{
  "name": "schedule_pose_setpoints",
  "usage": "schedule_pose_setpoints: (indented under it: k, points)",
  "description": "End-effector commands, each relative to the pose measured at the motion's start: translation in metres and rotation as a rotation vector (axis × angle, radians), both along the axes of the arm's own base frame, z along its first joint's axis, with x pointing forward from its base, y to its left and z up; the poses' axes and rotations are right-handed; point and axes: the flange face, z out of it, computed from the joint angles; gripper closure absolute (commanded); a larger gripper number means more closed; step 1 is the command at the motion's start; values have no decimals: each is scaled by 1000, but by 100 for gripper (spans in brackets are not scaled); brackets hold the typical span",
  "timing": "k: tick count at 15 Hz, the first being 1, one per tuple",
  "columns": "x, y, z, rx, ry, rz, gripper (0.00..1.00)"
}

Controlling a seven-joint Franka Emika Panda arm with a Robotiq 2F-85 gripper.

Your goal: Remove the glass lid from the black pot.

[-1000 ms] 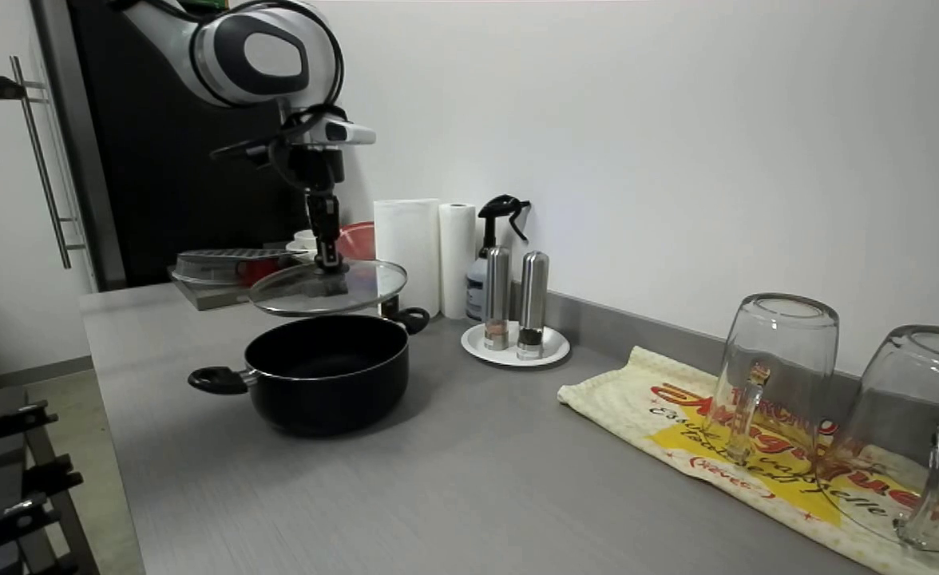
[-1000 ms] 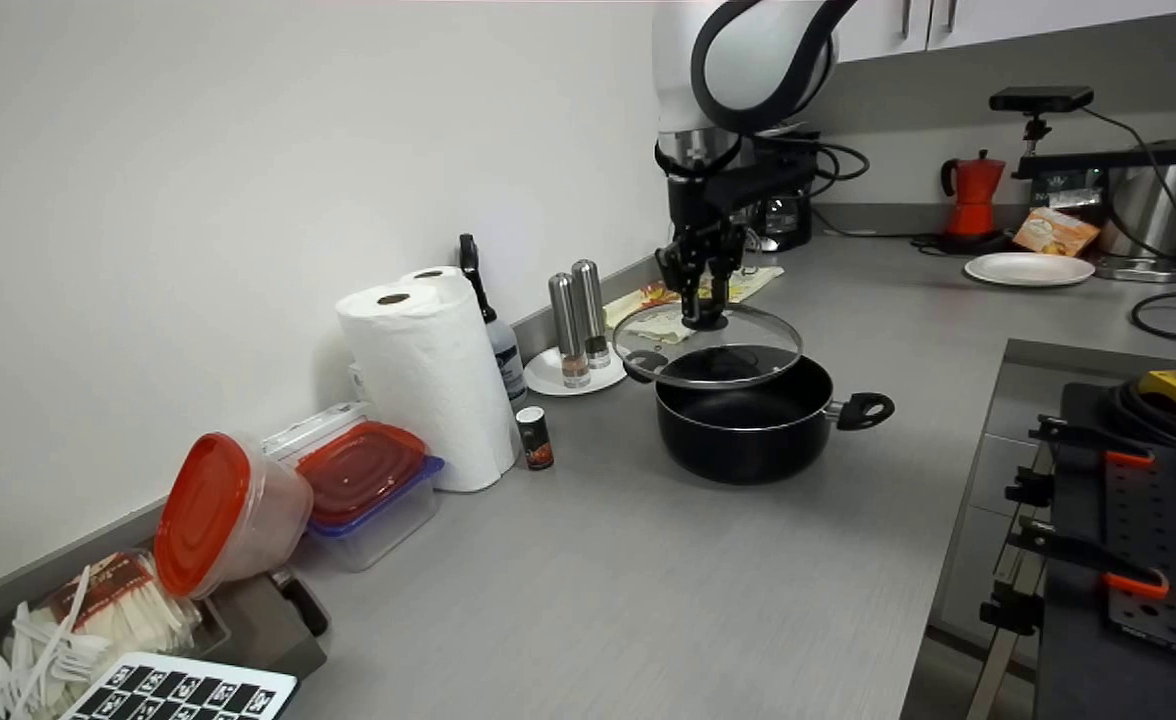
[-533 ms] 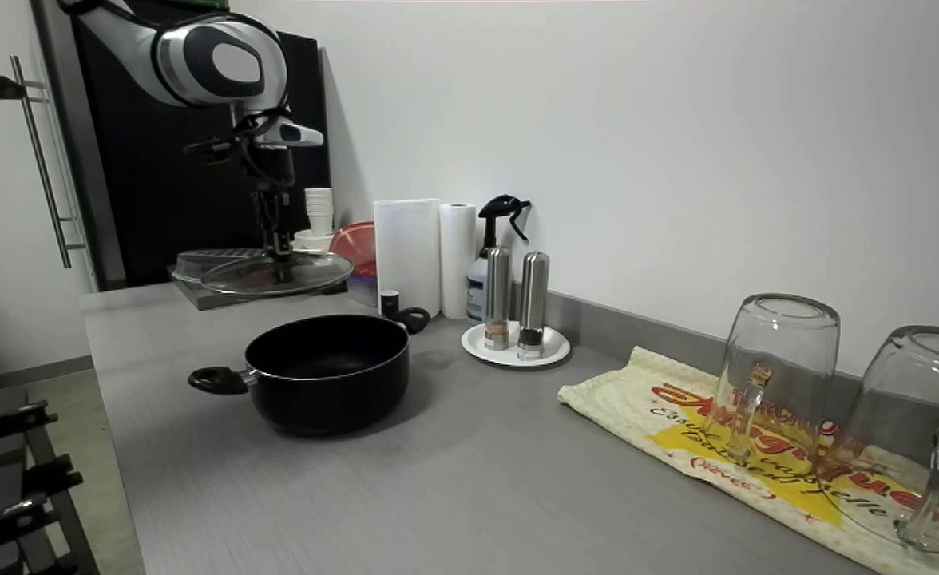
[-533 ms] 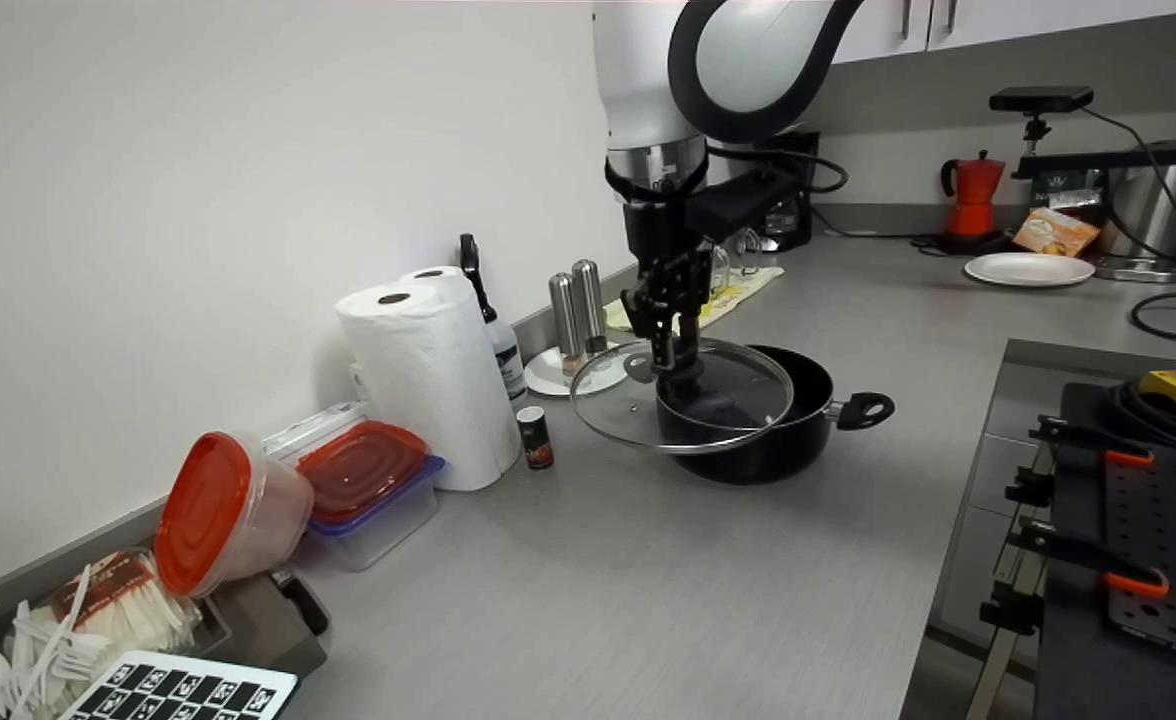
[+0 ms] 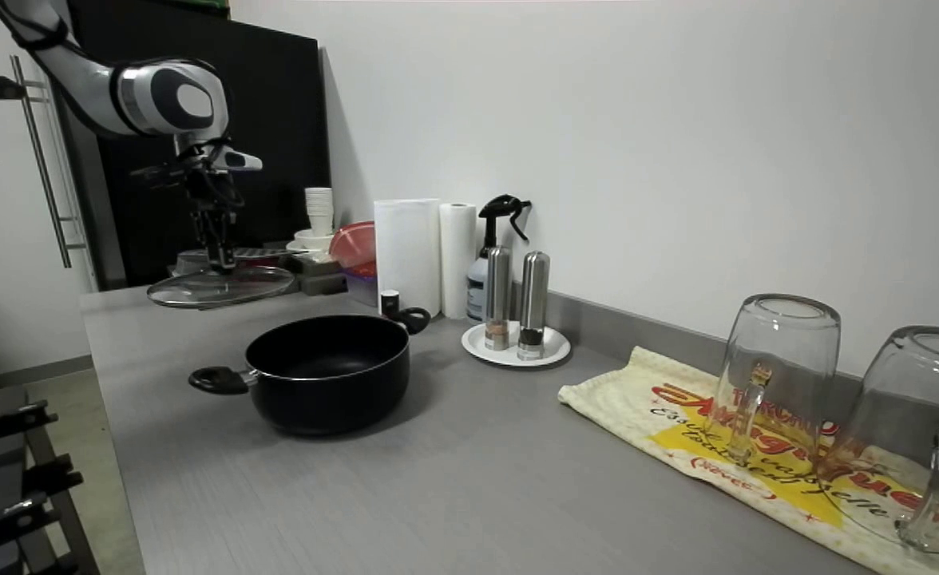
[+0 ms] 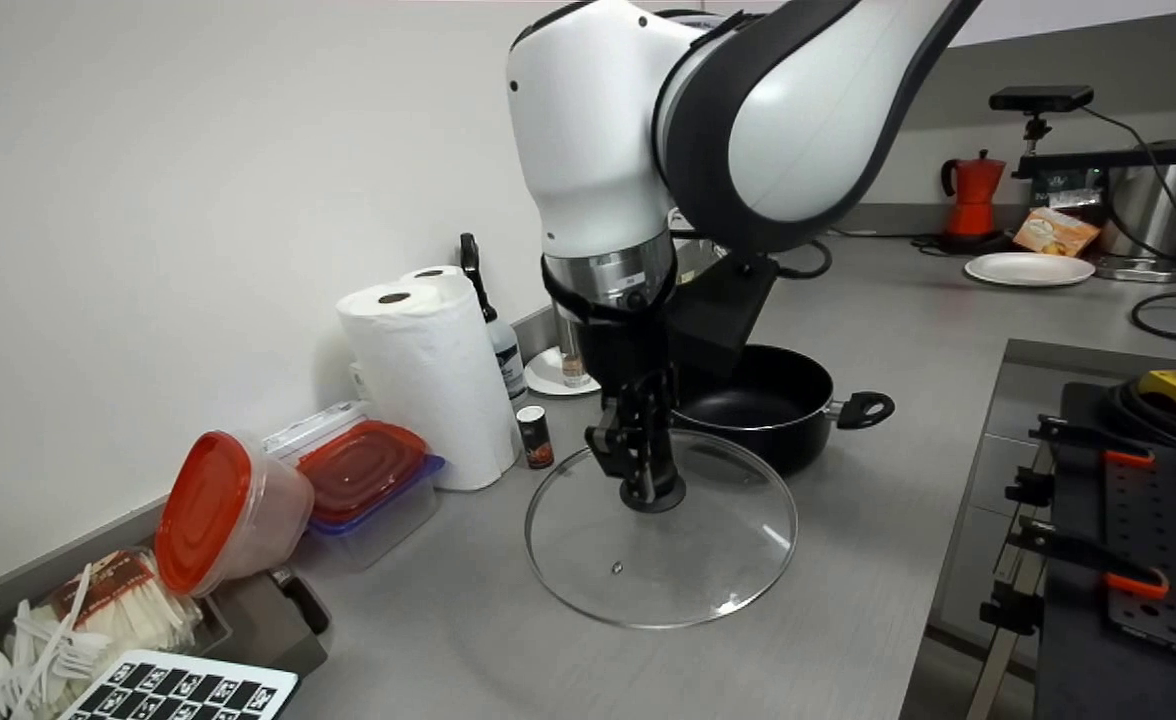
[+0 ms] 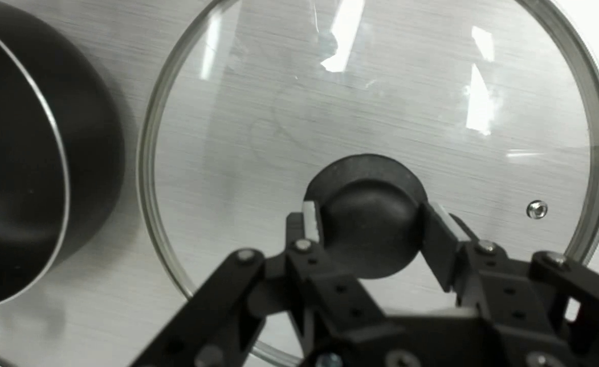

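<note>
- The black, two-fingered end effector (image 7: pixel 375 229) enters from the bottom of the wrist view, pressed against both sides of a round black knob (image 7: pixel 371 219); by that knob it grasps the shallow, round, clear glass lid (image 7: pixel 386 112).
- The wide, low, round black pot (image 5: pixel 326 403) with two short side handles stands on the smooth grey counter (image 5: pixel 453 495), left of centre in an exterior view, showing its dark inside.
- The glass lid (image 6: pixel 688 570) is off the black pot: lower centre in an exterior view, and mid-frame in the wrist view, where a strip of counter shows between its rim and the black pot at the left edge.
- The glass lid hangs from the gripper, clear of the counter.
- Two upright steel mills (image 5: pixel 533 287) stand on a round white plate (image 5: pixel 557 345) near the centre of an exterior view.
- Two upturned clear glass mugs (image 5: pixel 781 343) rest on a cream cloth (image 5: pixel 653 431) printed red and yellow, at the right of an exterior view.
- A red-capped, clear plastic tub (image 6: pixel 238 510) leans at the left of an exterior view.
</note>
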Motion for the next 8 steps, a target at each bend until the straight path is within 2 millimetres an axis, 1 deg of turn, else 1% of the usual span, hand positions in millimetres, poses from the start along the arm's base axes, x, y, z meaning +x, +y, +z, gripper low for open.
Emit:
schedule_pose_setpoints:
  k: [1,2,4,8]
  points:
    - [11,37,-9,22,-31,18,75]
    - [13,44,-14,35,-43,16,75]
    - [21,54,-29,56,-57,-6,75]
    - [38,61,-62,50,-62,-39,75]
